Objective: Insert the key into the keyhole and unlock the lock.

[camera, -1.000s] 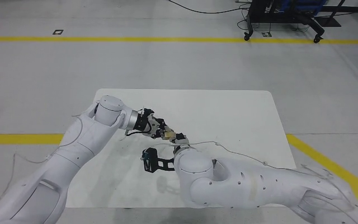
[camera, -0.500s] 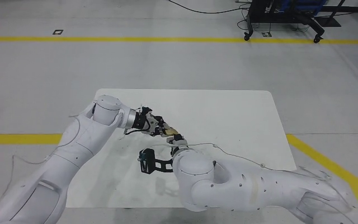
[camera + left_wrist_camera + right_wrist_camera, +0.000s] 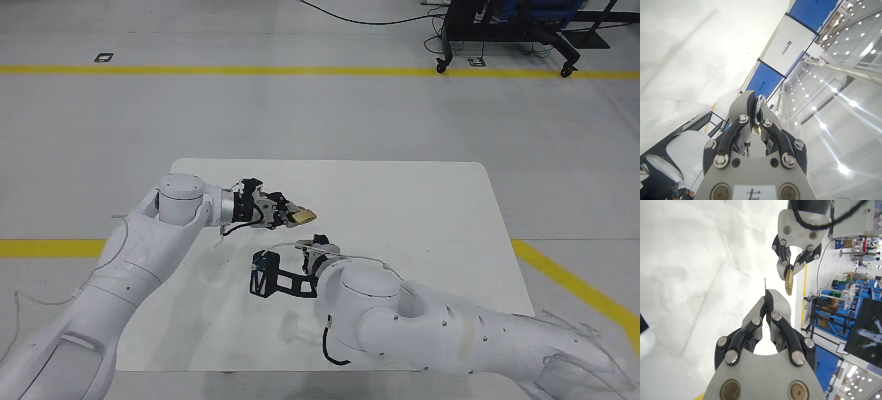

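Left gripper (image 3: 790, 272) clamps the stiff, probably hefty brass padlock (image 3: 788, 283) by its shackle end; right gripper (image 3: 767, 297) pinches shut on the thin, likely slippery silver key (image 3: 765, 285).

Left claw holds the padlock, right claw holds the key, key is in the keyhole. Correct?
No. The left claw holds the padlock and the right claw the key, but the key is outside the keyhole, apart from the padlock; the right wrist view shows it.
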Action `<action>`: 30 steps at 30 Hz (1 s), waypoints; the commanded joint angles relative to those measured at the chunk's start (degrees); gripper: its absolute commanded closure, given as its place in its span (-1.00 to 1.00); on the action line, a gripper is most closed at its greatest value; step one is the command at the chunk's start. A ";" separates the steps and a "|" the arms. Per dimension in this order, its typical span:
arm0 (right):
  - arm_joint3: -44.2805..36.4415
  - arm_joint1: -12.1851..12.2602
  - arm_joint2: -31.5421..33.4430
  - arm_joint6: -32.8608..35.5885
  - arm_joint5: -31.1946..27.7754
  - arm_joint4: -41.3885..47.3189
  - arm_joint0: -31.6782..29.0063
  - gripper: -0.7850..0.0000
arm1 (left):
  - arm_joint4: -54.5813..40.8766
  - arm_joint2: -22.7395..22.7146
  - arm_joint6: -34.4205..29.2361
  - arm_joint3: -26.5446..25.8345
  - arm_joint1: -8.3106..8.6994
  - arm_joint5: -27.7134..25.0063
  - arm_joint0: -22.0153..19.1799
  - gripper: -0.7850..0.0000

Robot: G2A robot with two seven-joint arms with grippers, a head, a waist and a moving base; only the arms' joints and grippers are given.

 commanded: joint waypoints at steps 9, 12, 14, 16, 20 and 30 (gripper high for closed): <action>-3.72 4.32 11.64 -8.12 -0.60 -2.56 -13.36 1.00 | 1.89 -4.63 0.61 -7.16 1.60 -5.66 4.86 1.00; -2.07 4.34 14.59 -9.54 3.15 -0.93 -14.97 1.00 | 3.08 -5.16 0.33 -8.75 1.85 -6.43 5.76 1.00; -1.67 4.22 15.31 -10.00 3.68 -0.16 -15.44 1.00 | 3.53 -5.39 0.55 -9.46 1.93 -6.26 6.24 1.00; -0.93 4.01 15.77 -10.50 3.66 0.98 -15.52 1.00 | 4.13 -5.53 0.86 -10.11 1.98 -6.16 6.60 1.00; 0.20 3.29 15.63 -11.42 4.40 2.43 -15.08 1.00 | 5.22 -5.52 1.57 -11.20 1.94 -5.69 7.04 1.00; 1.59 1.71 15.66 -11.52 7.23 2.19 -13.94 1.00 | 10.26 -3.91 3.51 -13.05 1.57 -3.21 6.72 1.00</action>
